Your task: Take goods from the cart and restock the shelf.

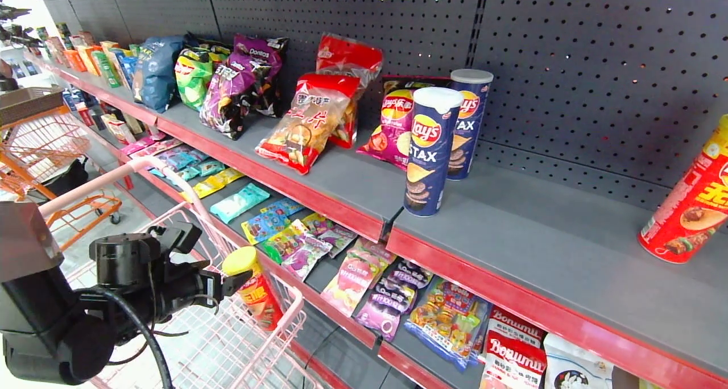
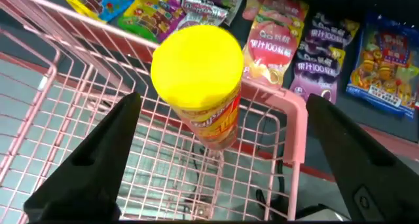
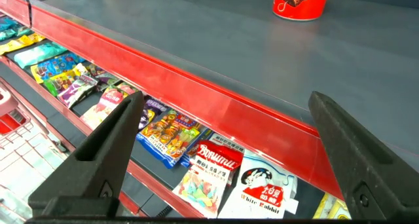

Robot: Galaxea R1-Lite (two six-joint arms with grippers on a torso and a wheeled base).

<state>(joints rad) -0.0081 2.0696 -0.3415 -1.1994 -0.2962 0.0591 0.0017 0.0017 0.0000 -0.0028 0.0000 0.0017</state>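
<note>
Red chip can (image 1: 257,293) w/ a yellow lid stands roughly upright in the pink wire cart (image 1: 293,316), at the corner nearest the shelves. It sits just in front of the left gripper (image 1: 232,284), in line w/ the gap between its fingers, which are spread wide and touch nothing. Can's body is red w/ yellow print and snack pics; the right gripper (image 3: 227,99), also wide apart and empty, faces the grey upper shelf (image 3: 196,40) by its red front edge.
</note>
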